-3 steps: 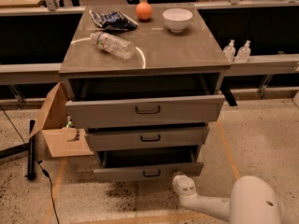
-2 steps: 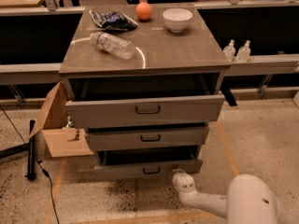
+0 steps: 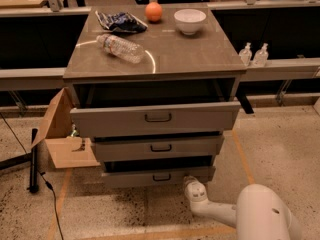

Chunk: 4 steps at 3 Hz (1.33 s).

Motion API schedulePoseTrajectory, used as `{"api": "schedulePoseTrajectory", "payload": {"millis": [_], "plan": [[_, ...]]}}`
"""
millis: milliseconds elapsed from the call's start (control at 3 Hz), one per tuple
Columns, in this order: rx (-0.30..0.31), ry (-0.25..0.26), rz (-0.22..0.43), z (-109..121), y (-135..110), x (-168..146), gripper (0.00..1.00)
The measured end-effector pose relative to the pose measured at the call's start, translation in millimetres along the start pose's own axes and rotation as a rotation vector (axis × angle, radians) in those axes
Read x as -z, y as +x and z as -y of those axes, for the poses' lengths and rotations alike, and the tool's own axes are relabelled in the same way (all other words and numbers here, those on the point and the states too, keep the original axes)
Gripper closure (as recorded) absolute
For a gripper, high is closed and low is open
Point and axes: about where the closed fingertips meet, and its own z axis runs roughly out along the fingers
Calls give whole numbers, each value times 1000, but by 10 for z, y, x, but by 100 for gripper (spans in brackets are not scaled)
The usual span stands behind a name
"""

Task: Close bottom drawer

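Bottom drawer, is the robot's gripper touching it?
Yes. In the camera view the gripper sits right at the lower edge of the bottom drawer, and the drawer has been moving in along with it.

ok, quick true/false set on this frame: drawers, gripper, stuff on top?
1. The bottom drawer is fully shut. False: it stands pulled out, with a dark gap above its front.
2. The gripper is low, at the bottom drawer's right front corner. True.
3. The water bottle stands upright on the cabinet top. False: it lies on its side.
4. The white bowl sits to the right of the orange. True.
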Motion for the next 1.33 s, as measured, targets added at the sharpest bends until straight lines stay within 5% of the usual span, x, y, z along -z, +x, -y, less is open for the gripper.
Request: {"api": "schedulePoseTrajectory", "payload": {"millis": [667,1333], "plan": [[41,16,-7,138,-33,-171,100],[2,-50,-6,54,142,136,100]]}}
